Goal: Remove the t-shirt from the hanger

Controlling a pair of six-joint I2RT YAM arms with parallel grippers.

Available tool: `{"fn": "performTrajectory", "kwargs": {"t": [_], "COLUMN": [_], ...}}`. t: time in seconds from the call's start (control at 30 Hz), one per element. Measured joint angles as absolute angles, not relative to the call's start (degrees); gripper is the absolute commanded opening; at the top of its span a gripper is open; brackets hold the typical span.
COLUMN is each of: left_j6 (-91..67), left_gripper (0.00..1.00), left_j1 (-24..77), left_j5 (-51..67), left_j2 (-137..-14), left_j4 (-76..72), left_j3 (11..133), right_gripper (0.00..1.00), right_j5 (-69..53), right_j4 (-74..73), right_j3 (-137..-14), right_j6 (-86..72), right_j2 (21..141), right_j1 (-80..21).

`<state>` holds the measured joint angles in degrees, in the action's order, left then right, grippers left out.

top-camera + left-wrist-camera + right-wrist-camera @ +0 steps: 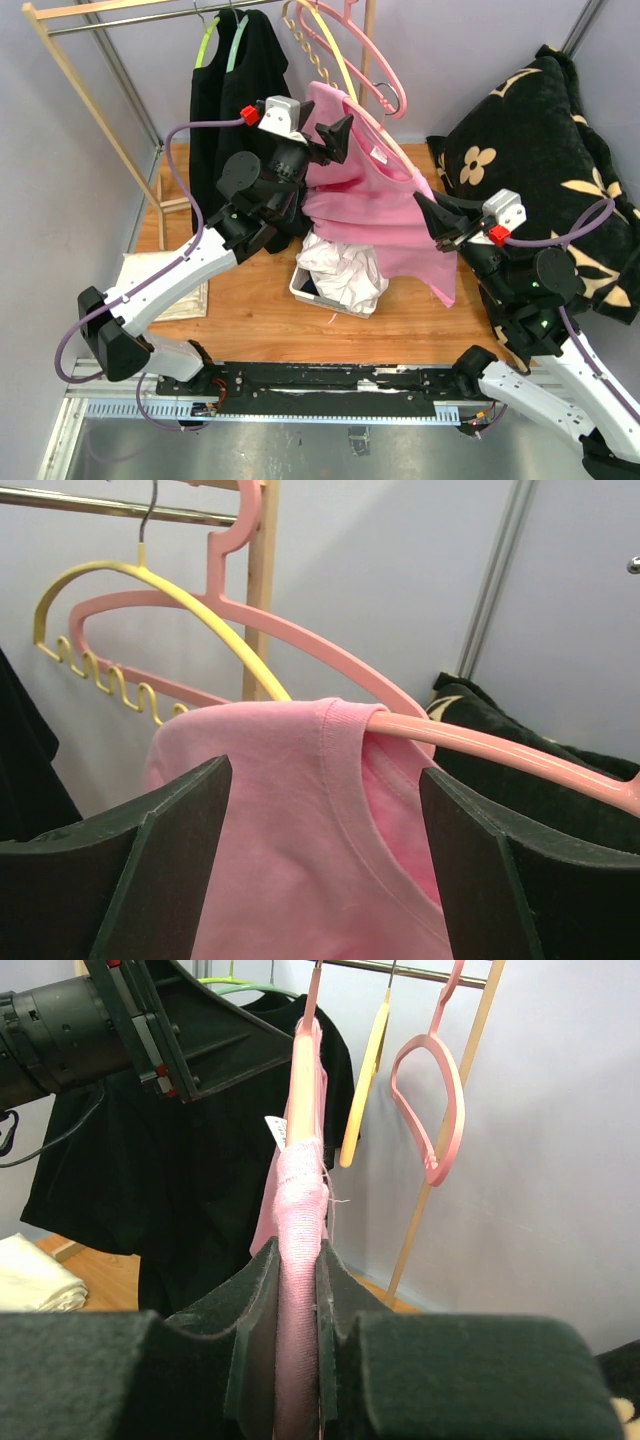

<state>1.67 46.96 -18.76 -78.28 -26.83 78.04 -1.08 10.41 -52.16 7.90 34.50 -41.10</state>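
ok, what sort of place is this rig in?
Probably a lab test cell, not a home: wooden clothes rack with a pink hanger, bare grey panel walls, wooden table.

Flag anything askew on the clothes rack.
The pink hanger is off the rack, its shirt-covered end clamped in the right gripper. The pink t-shirt sits lopsided on it, bare hanger arm showing through the collar.

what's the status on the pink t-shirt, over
Left gripper open at the collar. Right gripper shut on pink t-shirt over the hanger's end. Shirt not yet off pink hanger; yellow hanger close behind.
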Motion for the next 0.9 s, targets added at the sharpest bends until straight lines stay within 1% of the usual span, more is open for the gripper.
{"fn": "performTrajectory", "kwargs": {"t": [0.17, 0.23, 0.3, 0.33, 0.37, 0.47, 0.5, 0.73, 0.9], "left_j6": [0.97, 0.82, 0.67, 0.51, 0.30, -0.32, -0.19, -0.23, -0.05], "left_gripper": [0.61, 0.57, 0.51, 0.46, 0.38, 0.05, 0.01, 0.01, 0.01], "left_j1": [46.76, 46.54, 46.17, 45.95, 45.74, 45.15, 45.06, 44.93, 44.42], "left_j5": [-17.41, -16.97, -16.75, -16.67, -16.62, -16.19, -15.79, -10.02, 0.32], "left_j2": [-80.18, -80.99, -81.65, -81.82, -81.91, -81.91, -81.91, -81.91, -81.54], "left_j4": [-26.94, -26.89, -26.83, -26.83, -26.83, -27.00, -27.16, -27.31, -25.15], "left_j3": [78.11, 78.11, 78.11, 78.11, 78.11, 78.11, 78.11, 78.11, 79.24], "right_gripper": [0.01, 0.01, 0.01, 0.01, 0.01, 0.01, 0.01, 0.01, 0.01], "right_j5": [-1.06, -1.06, -1.08, -1.08, -1.08, -1.08, -1.08, -1.02, -0.38], "right_j4": [9.56, 9.17, 8.75, 8.67, 8.62, 8.62, 8.60, 8.67, 10.37], "right_j3": [-51.83, -51.79, -51.79, -51.79, -51.79, -51.79, -51.79, -51.77, -50.68], "right_j6": [7.92, 7.92, 7.92, 7.90, 7.90, 7.90, 7.90, 7.92, 7.99], "right_j2": [33.93, 33.67, 33.39, 33.30, 33.23, 33.15, 33.12, 33.28, 34.26], "right_j1": [-41.10, -41.10, -41.10, -41.10, -41.10, -41.10, -41.10, -41.10, -41.10]}}
